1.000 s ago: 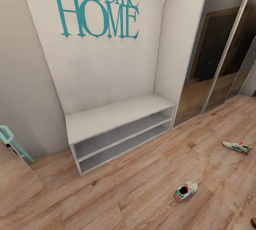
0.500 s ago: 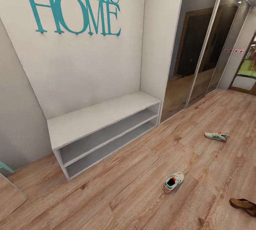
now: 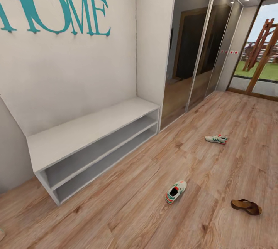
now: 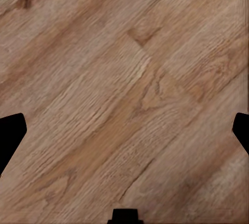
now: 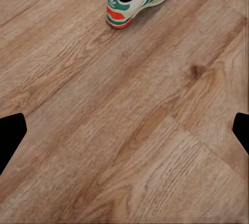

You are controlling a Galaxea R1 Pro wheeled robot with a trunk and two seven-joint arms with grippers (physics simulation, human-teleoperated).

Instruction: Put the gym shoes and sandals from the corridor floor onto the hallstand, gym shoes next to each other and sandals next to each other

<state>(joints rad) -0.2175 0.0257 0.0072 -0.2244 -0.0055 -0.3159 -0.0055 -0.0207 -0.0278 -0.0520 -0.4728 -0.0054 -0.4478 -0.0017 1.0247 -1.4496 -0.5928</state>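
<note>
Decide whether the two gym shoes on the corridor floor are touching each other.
Apart. The head view shows the nearer gym shoe and the farther gym shoe separated by a wide stretch of bare corridor floor.

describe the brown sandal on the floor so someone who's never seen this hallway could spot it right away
Start at the low white two-shelf bench under the teal wall lettering, then look out across the wood-plank floor, past the nearer gym shoe. The sandal lies farther to the right. It is the only flat brown open shoe; its neighbours are white sneakers with green stripes.
</note>
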